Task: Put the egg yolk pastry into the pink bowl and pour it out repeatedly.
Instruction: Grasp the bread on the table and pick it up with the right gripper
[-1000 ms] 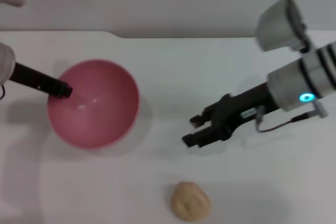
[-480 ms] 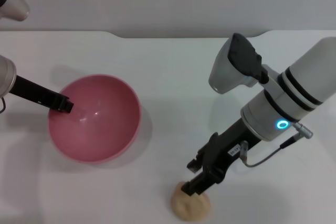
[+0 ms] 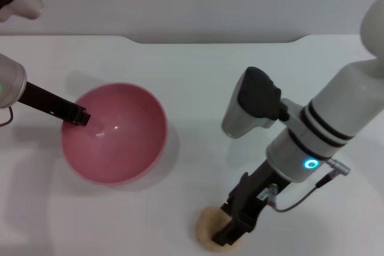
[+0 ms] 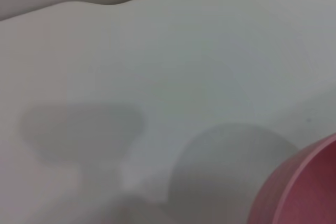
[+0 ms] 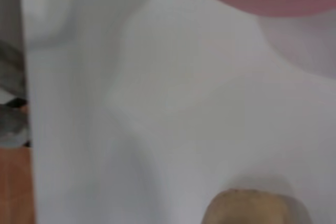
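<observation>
On the white counter (image 3: 198, 88), the pink bowl (image 3: 114, 133) sits empty, left gripper (image 3: 79, 116) gripping its rim. Right gripper (image 3: 231, 232) covers the egg yolk pastry (image 3: 207, 226), fingers' state unclear; loading remains.

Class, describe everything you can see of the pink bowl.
The pink bowl is round, deep, smooth and plain, plastic-looking with a faint sheen inside. It stands upright and empty on the white table, on the robot's left side. The left gripper meets its rim. The pastry lies apart, under the right gripper.
</observation>
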Controlling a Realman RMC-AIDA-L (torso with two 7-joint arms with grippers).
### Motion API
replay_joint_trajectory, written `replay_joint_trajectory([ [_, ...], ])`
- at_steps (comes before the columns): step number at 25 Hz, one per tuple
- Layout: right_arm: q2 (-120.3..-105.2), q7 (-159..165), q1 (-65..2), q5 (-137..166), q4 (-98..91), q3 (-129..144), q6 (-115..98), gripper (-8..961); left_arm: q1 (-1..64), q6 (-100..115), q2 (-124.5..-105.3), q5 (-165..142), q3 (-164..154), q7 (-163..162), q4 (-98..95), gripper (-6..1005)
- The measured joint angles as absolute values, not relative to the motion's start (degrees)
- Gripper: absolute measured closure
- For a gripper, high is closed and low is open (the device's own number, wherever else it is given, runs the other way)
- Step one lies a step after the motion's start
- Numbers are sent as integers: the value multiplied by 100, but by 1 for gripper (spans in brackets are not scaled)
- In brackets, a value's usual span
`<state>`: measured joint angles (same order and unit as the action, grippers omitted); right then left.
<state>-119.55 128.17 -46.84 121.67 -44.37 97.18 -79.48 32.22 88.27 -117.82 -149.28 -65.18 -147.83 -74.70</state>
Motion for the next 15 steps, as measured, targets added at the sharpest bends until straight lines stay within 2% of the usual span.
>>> replay_joint_trajectory([
  [10, -11957, 12897, -4679, 11674, -4458, 10335, -7403, 461, 3234, 8815, -11786, -14898, -6751, -14787, -7471, 1000],
  [15, -11902, 12843, -4548, 11502, -4448, 9854, -7536, 474, 3243, 8775, -11793, -14898, -6850, -14789, -7471, 1000],
])
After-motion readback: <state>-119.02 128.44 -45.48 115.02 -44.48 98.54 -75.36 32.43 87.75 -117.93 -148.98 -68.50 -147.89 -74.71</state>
